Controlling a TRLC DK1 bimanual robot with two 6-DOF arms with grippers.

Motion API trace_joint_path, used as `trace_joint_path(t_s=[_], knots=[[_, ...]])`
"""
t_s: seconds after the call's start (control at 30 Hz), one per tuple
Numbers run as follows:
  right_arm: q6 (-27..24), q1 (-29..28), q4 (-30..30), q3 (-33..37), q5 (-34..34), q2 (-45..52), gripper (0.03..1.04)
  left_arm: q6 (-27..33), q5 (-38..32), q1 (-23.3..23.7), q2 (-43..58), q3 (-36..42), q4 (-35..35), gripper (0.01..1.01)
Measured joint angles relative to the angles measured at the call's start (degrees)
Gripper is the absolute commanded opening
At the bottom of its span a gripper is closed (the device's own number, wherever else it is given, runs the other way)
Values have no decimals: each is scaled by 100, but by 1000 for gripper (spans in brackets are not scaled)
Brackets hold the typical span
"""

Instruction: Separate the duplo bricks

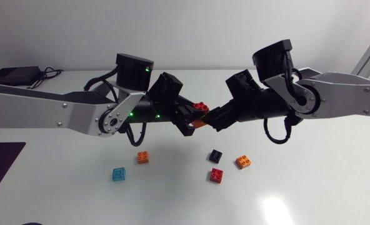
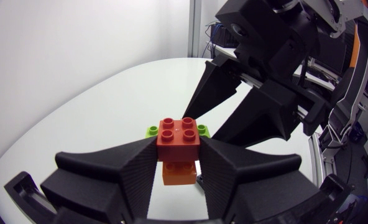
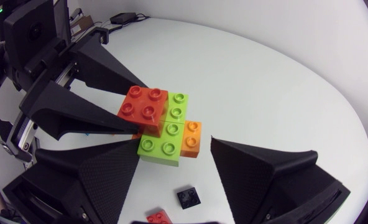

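From above, the left end effector (image 1: 194, 119) and right end effector (image 1: 215, 117) hide most of the brick cluster (image 1: 200, 107) (only a red top and orange sliver show). The right wrist view's edge cuts off a loose red brick (image 3: 159, 216).

White, glossy table (image 1: 322, 187), taken from above with 12 o'clock at the far edge. Bears 5 single duplo bricks, lying flat and grouped toward 6 o'clock from the middle. Left orange brick (image 1: 143, 157), with blue brick (image 1: 119, 174) near it at its 8 o'clock, not touching. Off at 3 o'clock of those 2, a closer group of 3: black brick (image 1: 216, 155), right orange brick (image 1: 243, 162) at its 3 o'clock, red brick (image 1: 217, 175) at its 6 o'clock, none touching. Toward 10 o'clock, by the far corner, flat black box (image 1: 15, 75) with cable (image 1: 50, 74) at its 3 o'clock.
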Motion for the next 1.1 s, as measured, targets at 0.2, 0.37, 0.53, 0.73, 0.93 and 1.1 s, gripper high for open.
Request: trace_joint_path(t_s=[0.2, 0.37, 0.53, 0.73, 0.93, 1.1], knots=[[13, 85, 59, 0, 4, 0, 357, -81, -24, 2, 0, -7, 76, 303], [11, 118, 79, 0, 11, 0, 315, -168, -26, 13, 0, -7, 107, 305], [9, 177, 179, -31, 101, 0, 298, -284, -22, 46, 0, -9, 142, 305], [-11, 234, 234, -133, 164, 35, 297, -546, 83, 155, 0, -9, 144, 307], [-35, 232, 234, -164, 208, 42, 298, -658, 197, 466, -37, -9, 142, 307], [-35, 221, 234, -254, 208, 42, 298, -656, 245, 654, -118, -9, 140, 308]])
